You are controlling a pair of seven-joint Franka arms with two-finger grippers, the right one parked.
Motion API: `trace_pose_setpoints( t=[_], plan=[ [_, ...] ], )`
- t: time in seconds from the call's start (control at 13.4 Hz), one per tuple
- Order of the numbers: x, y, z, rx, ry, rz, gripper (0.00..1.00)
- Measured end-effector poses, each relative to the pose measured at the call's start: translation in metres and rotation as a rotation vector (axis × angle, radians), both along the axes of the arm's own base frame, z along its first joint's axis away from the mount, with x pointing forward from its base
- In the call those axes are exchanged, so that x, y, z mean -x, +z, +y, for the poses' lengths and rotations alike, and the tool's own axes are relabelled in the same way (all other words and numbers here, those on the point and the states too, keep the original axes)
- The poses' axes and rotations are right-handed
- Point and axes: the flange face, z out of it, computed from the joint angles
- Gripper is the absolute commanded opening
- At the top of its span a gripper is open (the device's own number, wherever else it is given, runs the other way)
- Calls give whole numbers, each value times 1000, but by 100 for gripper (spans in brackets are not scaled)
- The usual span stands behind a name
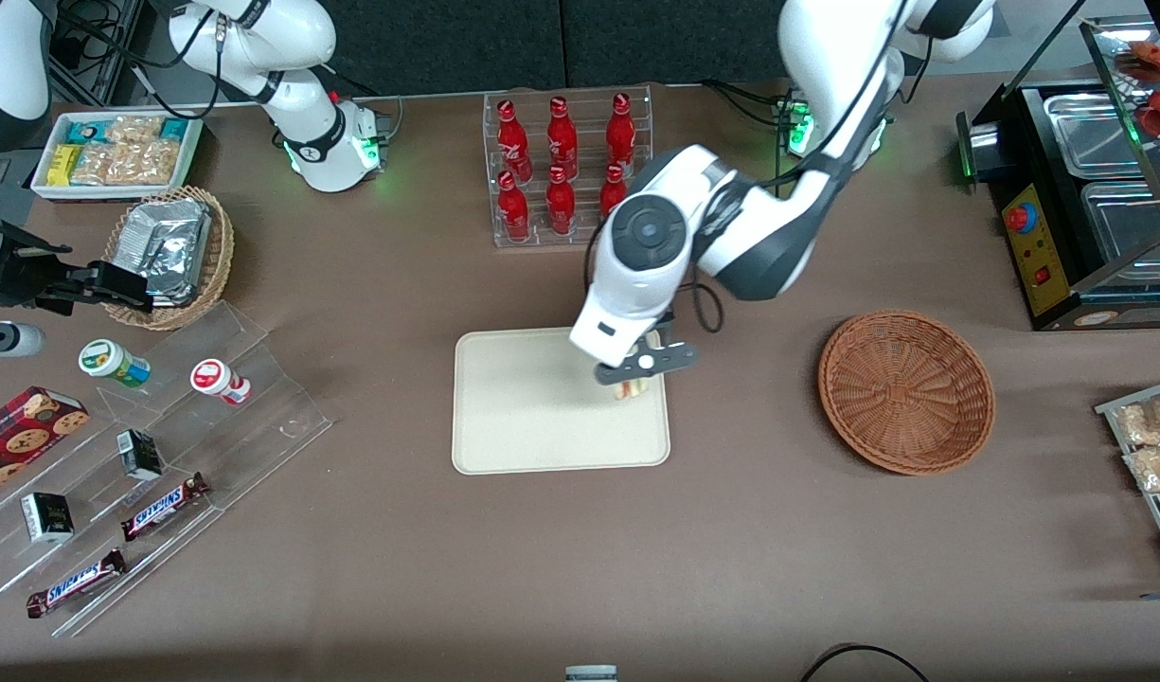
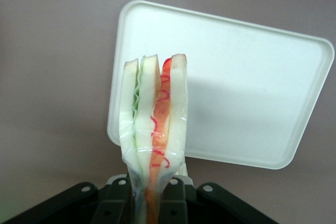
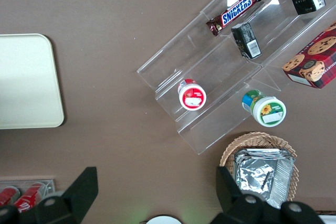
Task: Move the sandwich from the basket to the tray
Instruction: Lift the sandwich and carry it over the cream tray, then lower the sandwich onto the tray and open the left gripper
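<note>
Clamped between the fingers of the gripper point(image 2: 152, 192), the sandwich point(image 2: 155, 124) is held upright above the tray point(image 1: 532, 417), over its end toward the working arm. On the brown surface point(image 1: 731, 549), the basket point(image 1: 906, 390) is seen lying empty, well apart from the tray toward the working arm's end.

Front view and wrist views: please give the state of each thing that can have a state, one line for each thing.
sandwich: upright, held in the claw, above the tray, not set down.
claw: shut on the sandwich, over the tray's edge nearest the basket.
tray: flat on the table, nothing on it.
basket: upright, empty.
</note>
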Motion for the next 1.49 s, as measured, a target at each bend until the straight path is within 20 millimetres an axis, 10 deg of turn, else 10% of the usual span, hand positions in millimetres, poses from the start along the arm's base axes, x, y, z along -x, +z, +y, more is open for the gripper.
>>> trace_pose_setpoints(
  t=[0.37, 0.89, 1.04, 1.49],
  plan=[
    [21, -93, -51, 15, -205, -28, 0],
    [13, -165, -57, 2, -239, -60, 3],
    [12, -171, -59, 6, -241, -67, 99],
    [7, -134, -65, 16, -208, -100, 100]
  ],
)
